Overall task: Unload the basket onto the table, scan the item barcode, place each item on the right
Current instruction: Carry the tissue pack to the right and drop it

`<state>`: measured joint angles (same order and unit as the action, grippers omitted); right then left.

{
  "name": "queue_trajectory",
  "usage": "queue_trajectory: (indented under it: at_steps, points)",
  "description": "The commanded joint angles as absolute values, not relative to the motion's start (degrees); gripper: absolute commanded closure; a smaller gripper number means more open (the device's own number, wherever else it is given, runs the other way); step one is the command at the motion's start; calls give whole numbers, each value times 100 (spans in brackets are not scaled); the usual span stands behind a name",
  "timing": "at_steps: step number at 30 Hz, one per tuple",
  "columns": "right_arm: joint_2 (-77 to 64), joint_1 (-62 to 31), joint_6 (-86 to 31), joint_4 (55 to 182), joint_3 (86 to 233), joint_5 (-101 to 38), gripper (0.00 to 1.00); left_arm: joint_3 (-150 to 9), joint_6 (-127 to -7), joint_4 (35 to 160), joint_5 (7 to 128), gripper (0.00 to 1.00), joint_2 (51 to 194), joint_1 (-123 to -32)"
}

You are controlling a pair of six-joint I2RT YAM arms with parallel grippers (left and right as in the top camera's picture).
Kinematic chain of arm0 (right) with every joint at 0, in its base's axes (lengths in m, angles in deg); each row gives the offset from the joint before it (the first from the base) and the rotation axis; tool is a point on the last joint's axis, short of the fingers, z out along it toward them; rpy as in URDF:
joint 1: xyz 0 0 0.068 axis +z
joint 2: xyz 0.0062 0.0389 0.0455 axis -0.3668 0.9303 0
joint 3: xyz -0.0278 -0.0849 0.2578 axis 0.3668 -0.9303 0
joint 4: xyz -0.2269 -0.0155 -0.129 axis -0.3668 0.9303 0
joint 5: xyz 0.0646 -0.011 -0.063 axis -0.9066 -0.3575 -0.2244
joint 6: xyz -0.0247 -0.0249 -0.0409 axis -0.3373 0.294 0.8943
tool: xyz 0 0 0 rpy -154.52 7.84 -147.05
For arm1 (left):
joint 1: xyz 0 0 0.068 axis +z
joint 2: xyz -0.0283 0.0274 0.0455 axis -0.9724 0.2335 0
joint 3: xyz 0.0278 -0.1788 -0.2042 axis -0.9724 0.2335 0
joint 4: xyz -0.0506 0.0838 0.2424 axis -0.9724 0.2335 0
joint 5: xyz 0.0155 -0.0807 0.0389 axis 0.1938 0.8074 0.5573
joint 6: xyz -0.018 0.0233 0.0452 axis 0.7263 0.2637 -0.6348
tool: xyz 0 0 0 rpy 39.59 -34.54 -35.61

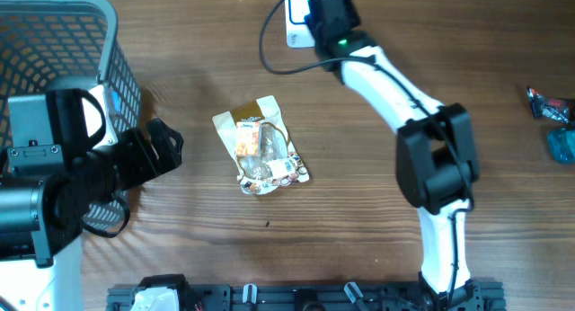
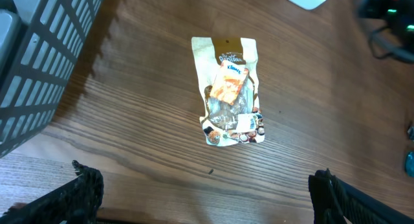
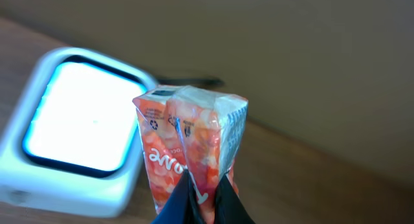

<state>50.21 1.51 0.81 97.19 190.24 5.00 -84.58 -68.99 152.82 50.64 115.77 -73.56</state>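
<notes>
Showing brown wood-grain table [image 1: 359, 212], grey basket [image 1: 63, 0] at corner, blurred tan backdrop [image 3: 291, 43]

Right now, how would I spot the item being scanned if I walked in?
Find the brown wooden table and look to its far edge, where a white rounded scanner box with a glowing window sits. Close by it, the right arm's jaws pinch a small orange plastic packet. Unlike the clear-and-tan snack bag lying mid-table, it is gripped, not lying loose.
</notes>
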Motion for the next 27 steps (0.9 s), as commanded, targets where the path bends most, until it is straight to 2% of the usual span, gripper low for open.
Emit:
queue_trajectory:
  at_steps: [1, 7, 10, 15, 25, 27]
  points:
    - [4112, -627, -1648, 10315, 19114, 804, 95, -8510, -6974, 15264, 5051, 0, 11592, -7382]
    - [3865, -2212, -2712, 12031, 19103, 740, 95, -8510, -6971, 15264, 5051, 0, 11592, -7382]
    - [3913, -2929, -3033, 12398, 18936, 495, 95, -8510, -6971, 15264, 5051, 0, 11592, -7382]
    - [3926, -4216, -3267, 12335, 18213, -103, 95, -8510, -6974, 15266, 5051, 0, 11592, -7382]
    - [3926, -5613, -3444, 11640, 17610, -103, 94, -8510, -6974, 15264, 5051, 0, 11592, -7382]
    - [3926, -5759, -3442, 11590, 17608, -103, 83, -8510, -6974, 15264, 5051, 0, 11592, -7382]
